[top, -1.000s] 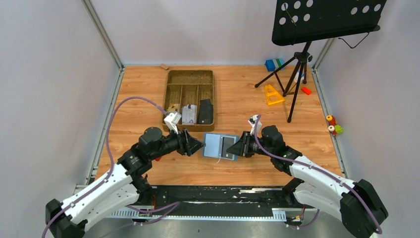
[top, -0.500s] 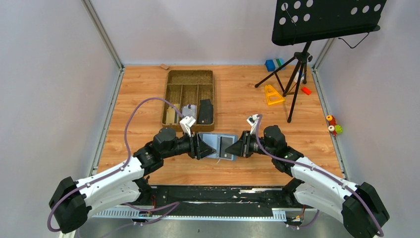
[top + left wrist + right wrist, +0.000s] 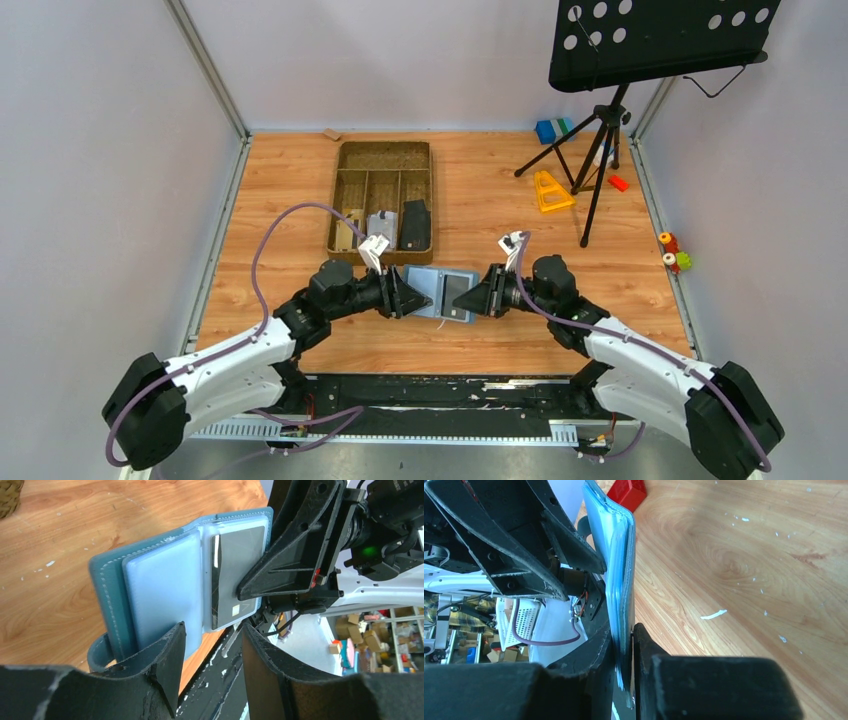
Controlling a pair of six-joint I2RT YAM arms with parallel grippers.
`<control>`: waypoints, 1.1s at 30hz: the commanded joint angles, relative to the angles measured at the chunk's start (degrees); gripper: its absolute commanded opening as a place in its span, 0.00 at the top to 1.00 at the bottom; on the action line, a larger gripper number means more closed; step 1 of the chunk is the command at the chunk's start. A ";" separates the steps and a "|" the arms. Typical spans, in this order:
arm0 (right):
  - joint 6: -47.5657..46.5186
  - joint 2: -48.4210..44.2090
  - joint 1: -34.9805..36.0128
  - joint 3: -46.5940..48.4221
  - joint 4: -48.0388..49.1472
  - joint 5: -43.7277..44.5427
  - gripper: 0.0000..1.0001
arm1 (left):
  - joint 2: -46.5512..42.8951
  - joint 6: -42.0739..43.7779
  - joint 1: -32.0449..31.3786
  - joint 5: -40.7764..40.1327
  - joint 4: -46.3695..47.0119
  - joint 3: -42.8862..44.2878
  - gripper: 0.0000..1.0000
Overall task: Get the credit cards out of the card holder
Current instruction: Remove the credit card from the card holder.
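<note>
Right pincer (image 3: 625, 632) clenched on the limp, open card holder (image 3: 445, 293) over the tabletop (image 3: 300, 200), left pincer (image 3: 214, 627) gaping at its opposite flap; the thin, slick credit card (image 3: 237, 572) likely wants an edge pinch.

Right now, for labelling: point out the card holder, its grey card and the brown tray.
card holder (image 3: 165, 580): left wrist view, pale inner pocket.
grey card (image 3: 235, 555): left wrist view, face.
brown tray (image 3: 385, 145): top view, far rim.

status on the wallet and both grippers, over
Right gripper shut on card holder, right edge. Left gripper open at its left edge. Grey card not yet out. Tray behind, not in the way.
</note>
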 commanded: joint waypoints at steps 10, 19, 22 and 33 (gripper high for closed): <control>6.68 3.29 -1.16 -2.64 17.33 -6.78 1.00 | 0.99 -3.40 2.62 4.03 6.26 -2.72 0.55; 7.98 5.16 -1.12 -2.88 21.08 -9.09 1.00 | 6.08 -6.08 2.37 10.66 12.89 -1.16 0.67; 9.39 6.42 -1.11 -2.86 23.93 -10.65 1.00 | 8.82 -6.80 1.79 12.09 15.13 -0.60 0.68; 12.41 9.24 -0.94 -3.72 32.04 -13.62 1.00 | 11.05 -11.24 1.48 14.86 26.48 -2.46 0.67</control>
